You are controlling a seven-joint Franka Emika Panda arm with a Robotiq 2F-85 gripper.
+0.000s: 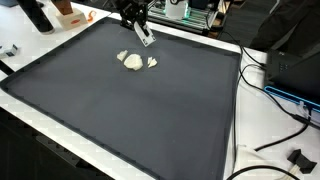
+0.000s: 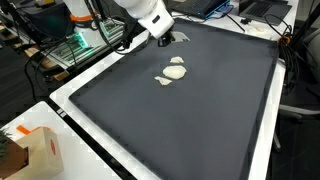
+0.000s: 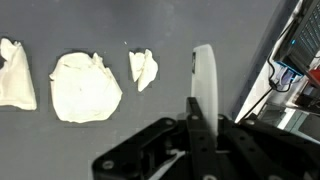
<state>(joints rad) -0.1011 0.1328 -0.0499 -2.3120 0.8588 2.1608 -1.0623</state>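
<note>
My gripper (image 3: 200,108) is shut on a flat white strip (image 3: 205,78) that sticks out past the fingertips over the dark mat (image 3: 90,150). In an exterior view the gripper (image 1: 137,22) hangs near the mat's far edge, with the strip (image 1: 146,37) pointing down at a slant. Three pale crumpled lumps lie in a row on the mat: a large middle lump (image 3: 85,88), a lump at the edge of the picture (image 3: 15,75) and a small lump (image 3: 144,68) nearest the strip. The strip is apart from them. The gripper (image 2: 166,37) and the large lump (image 2: 176,72) also show from the opposite side.
The dark mat (image 1: 150,120) covers most of a white table (image 1: 265,130). Cables (image 1: 285,110) and a black box (image 1: 295,70) lie beside it. An orange-and-white box (image 2: 35,150) stands off a corner. Shelving and equipment (image 2: 60,45) stand behind the arm.
</note>
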